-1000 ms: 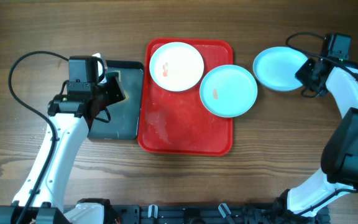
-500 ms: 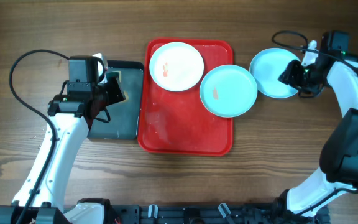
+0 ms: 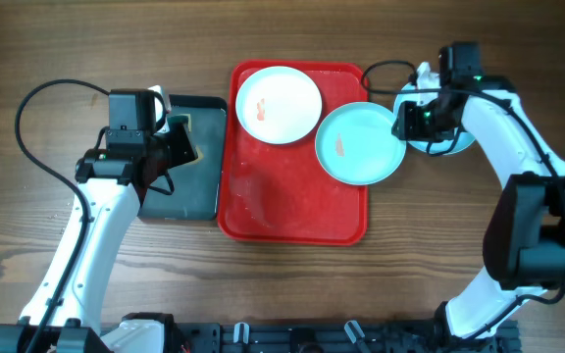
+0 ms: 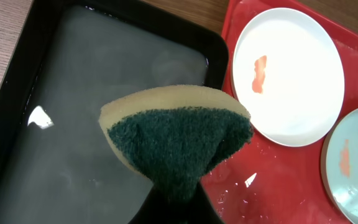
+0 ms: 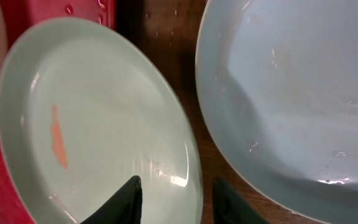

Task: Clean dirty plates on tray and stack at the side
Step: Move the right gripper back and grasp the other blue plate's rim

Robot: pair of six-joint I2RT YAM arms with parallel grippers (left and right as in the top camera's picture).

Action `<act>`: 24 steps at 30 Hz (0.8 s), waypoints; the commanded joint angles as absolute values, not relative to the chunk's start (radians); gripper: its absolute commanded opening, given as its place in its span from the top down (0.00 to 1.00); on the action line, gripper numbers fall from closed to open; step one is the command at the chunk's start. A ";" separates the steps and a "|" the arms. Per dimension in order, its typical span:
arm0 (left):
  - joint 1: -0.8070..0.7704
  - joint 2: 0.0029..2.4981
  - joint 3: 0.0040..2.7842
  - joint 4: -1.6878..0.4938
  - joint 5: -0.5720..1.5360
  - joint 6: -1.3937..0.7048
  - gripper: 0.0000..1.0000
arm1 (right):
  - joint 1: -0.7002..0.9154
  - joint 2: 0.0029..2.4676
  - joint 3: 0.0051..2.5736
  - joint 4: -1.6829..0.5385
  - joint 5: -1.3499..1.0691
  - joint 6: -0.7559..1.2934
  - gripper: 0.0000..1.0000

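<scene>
Your left arm (image 3: 88, 230) and right arm (image 3: 508, 118) were a matched pair: long white links with smooth rounded shells, joined by boxy black motor blocks. A thin black cable (image 3: 27, 123) looped wide off the left arm's wrist block, and a shorter one arched off the right. The right arm's lower section was a bulky black housing (image 3: 533, 235). Its fingertips (image 5: 127, 199) were matte black wedges.

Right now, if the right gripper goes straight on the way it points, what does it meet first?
Probably the smeared blue plate: its rim lies between the right gripper's open fingers, just ahead. Depth is unclear.
</scene>
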State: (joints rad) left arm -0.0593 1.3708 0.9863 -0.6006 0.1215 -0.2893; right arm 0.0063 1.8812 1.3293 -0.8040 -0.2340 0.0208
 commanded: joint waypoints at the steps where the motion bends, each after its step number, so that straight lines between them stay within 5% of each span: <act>1: -0.062 1.375 0.983 -0.600 0.134 -0.269 0.96 | 0.010 1.893 1.309 -0.794 -0.183 0.036 0.68; 10: -0.062 1.375 0.983 -0.617 0.134 -0.268 0.96 | 0.011 1.893 1.266 -0.736 -0.134 0.054 0.79; 13: -0.062 1.375 0.983 -0.617 0.134 -0.268 0.96 | 0.014 1.893 1.258 -0.736 -0.138 0.056 0.95; 24: -0.062 1.375 0.983 -0.616 0.134 -0.268 0.96 | 0.078 1.887 1.262 -0.854 -0.292 0.165 0.96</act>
State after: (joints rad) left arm -0.0593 1.3708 0.9863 -0.6209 0.1215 -0.2893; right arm 0.0345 1.8812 1.2633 -0.8272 -0.2321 0.1059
